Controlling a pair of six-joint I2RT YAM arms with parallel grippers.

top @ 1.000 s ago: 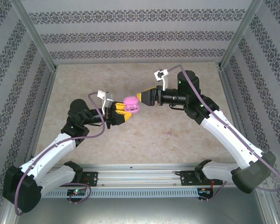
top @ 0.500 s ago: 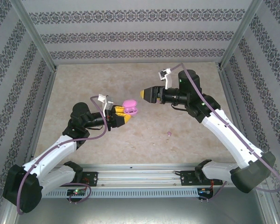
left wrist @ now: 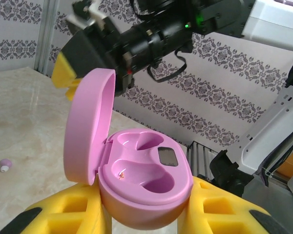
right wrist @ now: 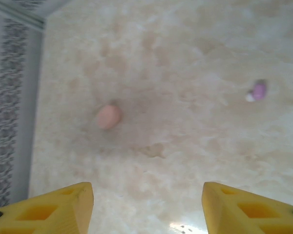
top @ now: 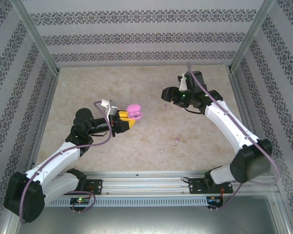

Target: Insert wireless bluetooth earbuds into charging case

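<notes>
Two earbuds are lying loose on the marbled tabletop (right wrist: 185,44), well apart: a pale pink earbud (right wrist: 109,116) and a purple earbud (right wrist: 258,90). The right gripper (right wrist: 147,207) is hovering over them, its fingers spread with nothing between. The left gripper (top: 126,120) is clenching the pink charging case (left wrist: 146,180) off the table, its lid standing open and its two wells sitting bare.

Pink case (left wrist: 146,183) open (lid upright); pink earbud (right wrist: 109,116), purple earbud (right wrist: 258,90) lying apart.
</notes>
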